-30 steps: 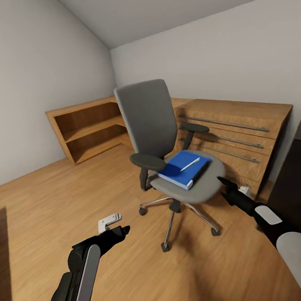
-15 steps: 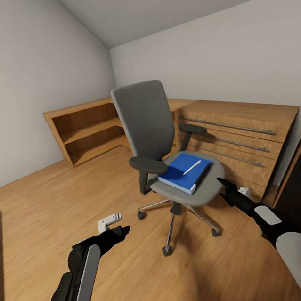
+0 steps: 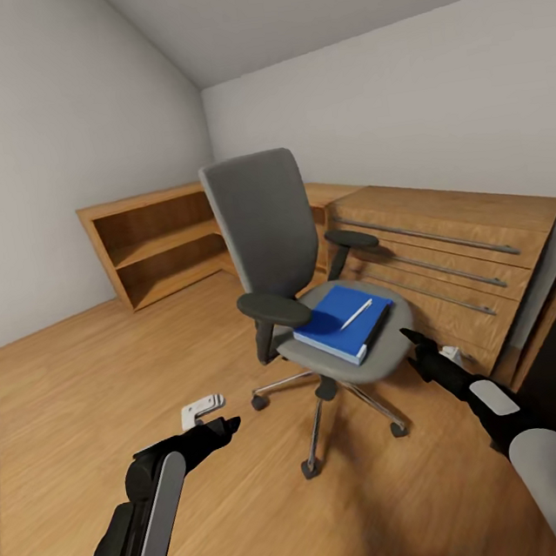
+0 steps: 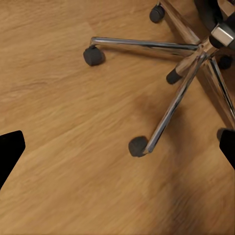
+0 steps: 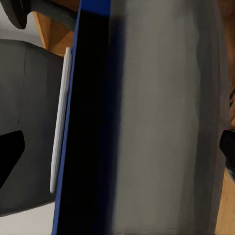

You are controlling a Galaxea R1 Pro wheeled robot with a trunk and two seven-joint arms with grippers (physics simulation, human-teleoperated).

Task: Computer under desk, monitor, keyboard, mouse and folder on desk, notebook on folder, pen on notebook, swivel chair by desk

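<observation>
1. The folder [image 3: 344, 324] lay on the swivel chair [image 3: 298, 268] seat, the pen [image 3: 354, 314] on top.
2. The right gripper [image 3: 412, 342] hovered near the seat's right edge, fingers spread, grasping nothing.
3. The left gripper [image 3: 223, 426] hung released above the floor [image 3: 80, 374].

Even, soft light; no glare for you to fight. A faint shadow lies under the swivel chair [image 3: 313, 308] toward 6 o'clock. Your head view stretches things at its edges. Right wrist view is soft and blurred at close range.
</observation>
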